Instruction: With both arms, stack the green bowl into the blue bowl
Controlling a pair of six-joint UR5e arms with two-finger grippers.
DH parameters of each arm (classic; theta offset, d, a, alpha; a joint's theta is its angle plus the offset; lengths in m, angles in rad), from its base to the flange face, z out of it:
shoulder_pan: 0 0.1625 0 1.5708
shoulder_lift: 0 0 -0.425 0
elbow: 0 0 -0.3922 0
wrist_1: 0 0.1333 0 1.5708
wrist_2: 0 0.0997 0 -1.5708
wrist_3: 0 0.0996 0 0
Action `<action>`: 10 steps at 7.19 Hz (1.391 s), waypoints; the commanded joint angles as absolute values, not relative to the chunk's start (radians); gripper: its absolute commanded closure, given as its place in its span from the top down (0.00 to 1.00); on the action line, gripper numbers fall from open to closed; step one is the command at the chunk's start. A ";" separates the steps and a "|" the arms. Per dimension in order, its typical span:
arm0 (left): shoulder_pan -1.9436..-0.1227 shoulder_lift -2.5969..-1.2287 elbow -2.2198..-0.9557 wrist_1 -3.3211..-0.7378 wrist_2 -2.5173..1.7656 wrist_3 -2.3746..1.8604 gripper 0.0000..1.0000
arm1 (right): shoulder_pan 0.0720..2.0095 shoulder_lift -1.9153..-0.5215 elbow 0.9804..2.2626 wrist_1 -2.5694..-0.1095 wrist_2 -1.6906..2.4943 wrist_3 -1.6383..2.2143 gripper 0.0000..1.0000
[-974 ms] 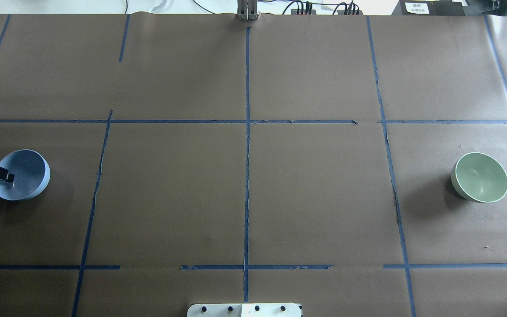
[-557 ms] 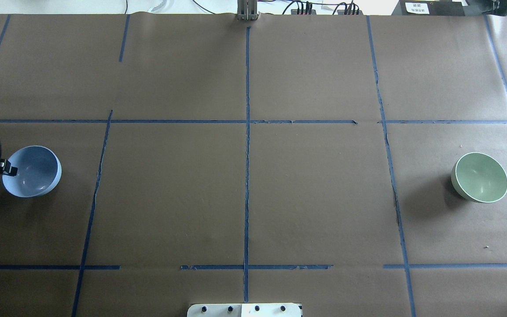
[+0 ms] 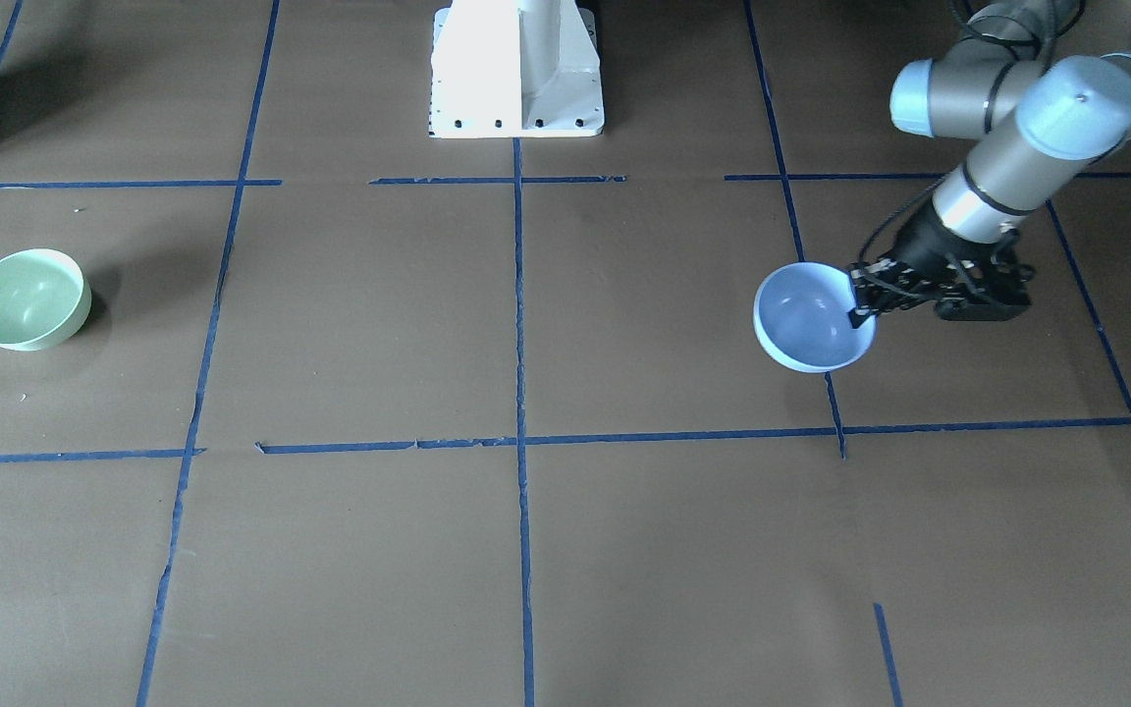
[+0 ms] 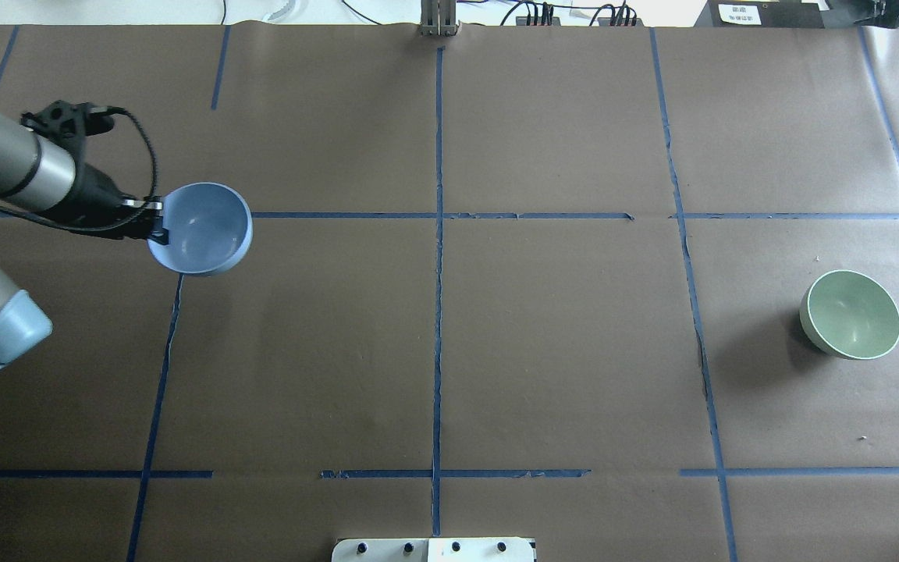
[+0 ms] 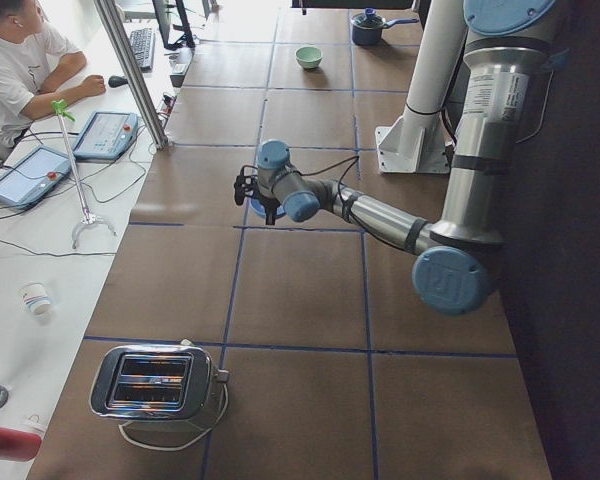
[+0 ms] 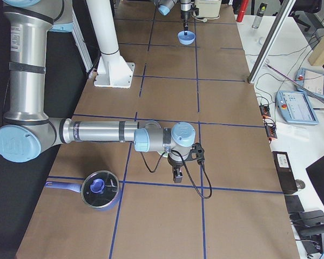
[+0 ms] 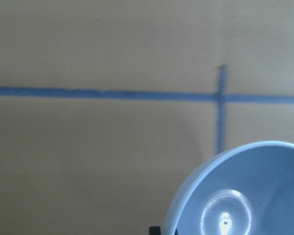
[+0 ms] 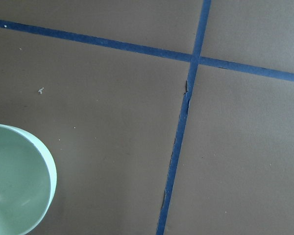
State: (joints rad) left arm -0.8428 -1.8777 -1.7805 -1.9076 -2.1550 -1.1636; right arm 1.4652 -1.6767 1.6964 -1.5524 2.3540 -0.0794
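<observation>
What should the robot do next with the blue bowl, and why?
Probably move the blue bowl a bit toward the middle of the table. The left end effector grips its rim, and the green bowl sits far away on the other side, so they must get closer before stacking.

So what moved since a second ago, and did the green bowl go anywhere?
The left hand, clamped on the rim of the blue bowl, carried the bowl away from the left edge, toward the middle and the far side. It was not yet gripping the bowl earlier, so the bowl was newly grabbed and nothing was let go. The green bowl stayed where it was, on the right.
</observation>
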 commanded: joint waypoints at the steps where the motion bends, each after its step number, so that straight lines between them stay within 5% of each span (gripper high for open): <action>1: -0.632 -2.108 -1.775 -1.710 -1.960 -1.375 0.00 | 1.441 -1.674 1.697 -1.551 2.382 -0.055 1.00; 5: -0.465 -2.296 -1.577 -1.773 -1.882 -1.486 0.02 | 1.427 -1.671 1.698 -1.525 2.385 -0.046 1.00; 10: -0.472 -2.272 -1.562 -1.784 -1.881 -1.445 0.06 | 1.425 -1.671 1.698 -1.525 2.385 -0.046 1.00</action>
